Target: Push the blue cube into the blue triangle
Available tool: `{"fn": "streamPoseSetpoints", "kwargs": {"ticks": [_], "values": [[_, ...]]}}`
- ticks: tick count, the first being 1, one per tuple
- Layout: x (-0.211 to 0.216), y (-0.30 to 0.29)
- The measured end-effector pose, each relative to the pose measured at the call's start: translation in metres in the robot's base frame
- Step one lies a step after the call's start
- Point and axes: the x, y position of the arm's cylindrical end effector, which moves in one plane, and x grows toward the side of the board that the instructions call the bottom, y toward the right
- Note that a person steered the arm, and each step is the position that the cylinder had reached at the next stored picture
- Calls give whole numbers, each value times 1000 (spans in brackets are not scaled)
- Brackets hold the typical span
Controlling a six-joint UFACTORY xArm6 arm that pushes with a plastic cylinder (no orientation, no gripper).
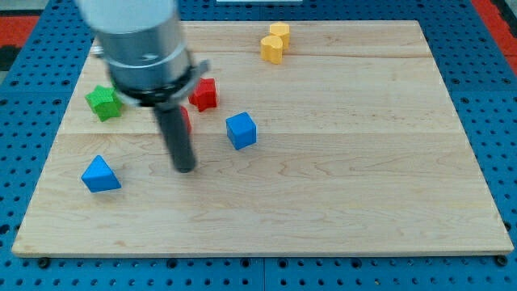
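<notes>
- pale wood table on blue pegboard
- my tip down between blue triangle and blue cube, touching neither
- end effector: bare rod, no jaws, grasping nothing

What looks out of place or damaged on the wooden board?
Nothing stands out. The blue cube, blue triangle, green block, red blocks and yellow blocks all rest intact on the board; my tip touches none.
</notes>
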Motion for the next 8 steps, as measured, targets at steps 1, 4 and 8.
{"fn": "streamPoseSetpoints", "kwargs": {"ticks": [1,4,8], "values": [[0,89],[-89,50],[15,9]]}}
